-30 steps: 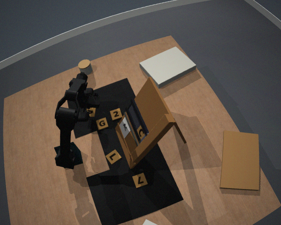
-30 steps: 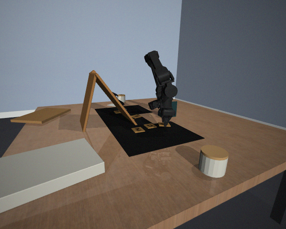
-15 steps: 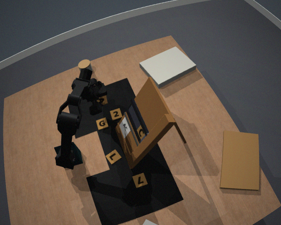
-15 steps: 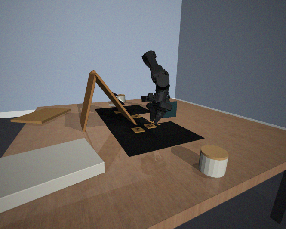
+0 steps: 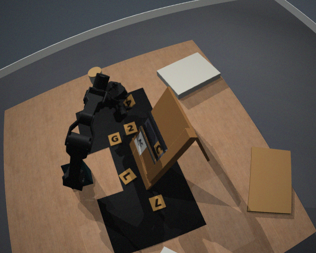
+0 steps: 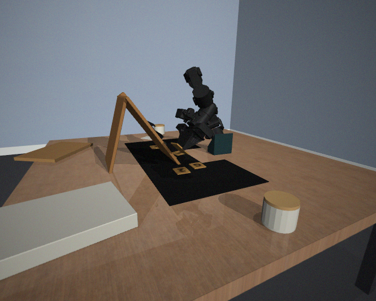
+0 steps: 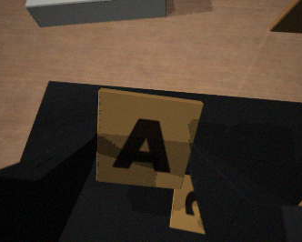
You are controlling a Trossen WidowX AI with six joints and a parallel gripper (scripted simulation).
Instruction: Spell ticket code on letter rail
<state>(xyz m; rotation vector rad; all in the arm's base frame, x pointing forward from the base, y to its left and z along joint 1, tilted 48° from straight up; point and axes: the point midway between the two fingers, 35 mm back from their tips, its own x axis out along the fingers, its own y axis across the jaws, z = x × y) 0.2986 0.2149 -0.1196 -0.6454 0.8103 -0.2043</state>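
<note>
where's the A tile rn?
A tile is clamped in the gripper, raised over the black mat; in the top view it's just beyond the 2 tile, beside the board.

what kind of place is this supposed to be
Probably a shop or service counter: a wooden counter carries a propped sign board with a letter rail, loose letter tiles such as G, and the gripper holds the A tile.
</note>
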